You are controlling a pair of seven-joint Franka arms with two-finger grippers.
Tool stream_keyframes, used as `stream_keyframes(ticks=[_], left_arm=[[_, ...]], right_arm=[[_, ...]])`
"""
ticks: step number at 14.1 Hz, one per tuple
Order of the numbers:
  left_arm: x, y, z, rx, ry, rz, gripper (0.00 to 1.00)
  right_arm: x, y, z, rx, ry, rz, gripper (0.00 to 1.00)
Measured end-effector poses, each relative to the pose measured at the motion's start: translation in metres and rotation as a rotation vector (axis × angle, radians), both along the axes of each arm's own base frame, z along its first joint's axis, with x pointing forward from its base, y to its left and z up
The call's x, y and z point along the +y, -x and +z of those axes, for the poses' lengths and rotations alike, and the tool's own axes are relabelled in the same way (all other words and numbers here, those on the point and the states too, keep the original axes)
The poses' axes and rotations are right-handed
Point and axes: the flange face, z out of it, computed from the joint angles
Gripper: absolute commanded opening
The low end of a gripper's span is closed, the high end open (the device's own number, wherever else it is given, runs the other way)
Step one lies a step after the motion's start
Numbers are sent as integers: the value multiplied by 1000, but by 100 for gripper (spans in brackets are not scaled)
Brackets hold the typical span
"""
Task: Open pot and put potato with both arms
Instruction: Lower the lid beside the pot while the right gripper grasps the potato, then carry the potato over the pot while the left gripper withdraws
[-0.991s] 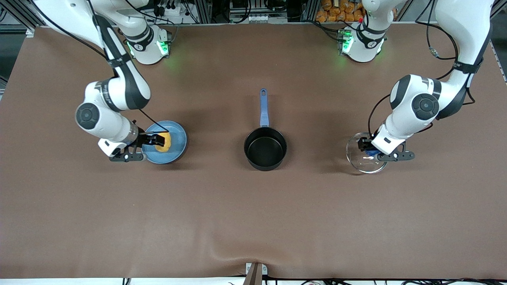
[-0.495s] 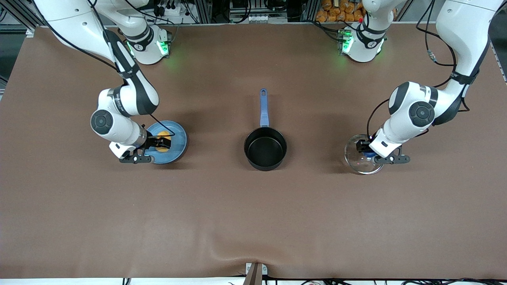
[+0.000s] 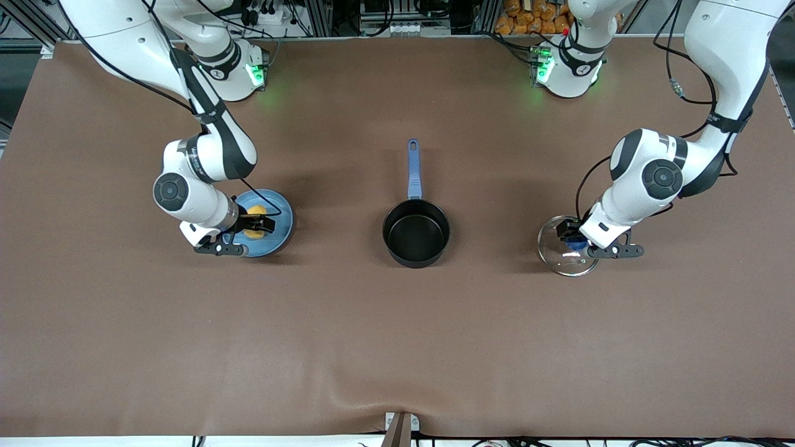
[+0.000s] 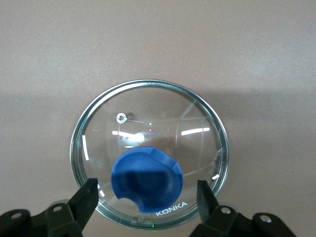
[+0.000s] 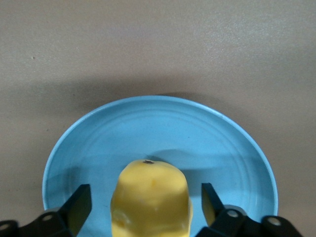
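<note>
Potato sits between my right gripper's spread fingers; open pot lies at 3 o'clock.

I see the right gripper (image 3: pixel 256 225) straddling the small lumpy yellow potato (image 3: pixel 253 226) on the light-blue plate (image 3: pixel 281 214), unpinched. The black blue-handled saucepan (image 3: pixel 416 233) stands mid-table; the left gripper (image 3: pixel 570 238) waits, spread over the glass lid (image 3: pixel 562 257).

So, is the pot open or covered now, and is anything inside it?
Open and empty. The pot shows its bare black inside, and its glass lid lies on the table toward the left arm's end, under the left hand.
</note>
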Motion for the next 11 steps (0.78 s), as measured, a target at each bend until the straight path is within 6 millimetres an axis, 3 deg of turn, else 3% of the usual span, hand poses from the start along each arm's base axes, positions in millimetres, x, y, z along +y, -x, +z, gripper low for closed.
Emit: stream_keyframes(ticks=[1, 2, 4, 8, 11], left_arm=[[0, 0, 0, 0, 0, 0, 90], [0, -1, 1, -3, 0, 0, 98], [1, -6, 15, -26, -13, 1, 100], [1, -16, 96, -46, -122, 12, 100], [-10, -25, 167, 2, -137, 38, 100]], right_arm=[[-1, 1, -1, 11, 2, -1, 39], [-3, 2, -2, 22, 4, -4, 31], [-8, 2, -2, 36, 6, -13, 14], [-13, -9, 10, 64, 5, -22, 10], [-1, -38, 54, 90, -9, -6, 9]])
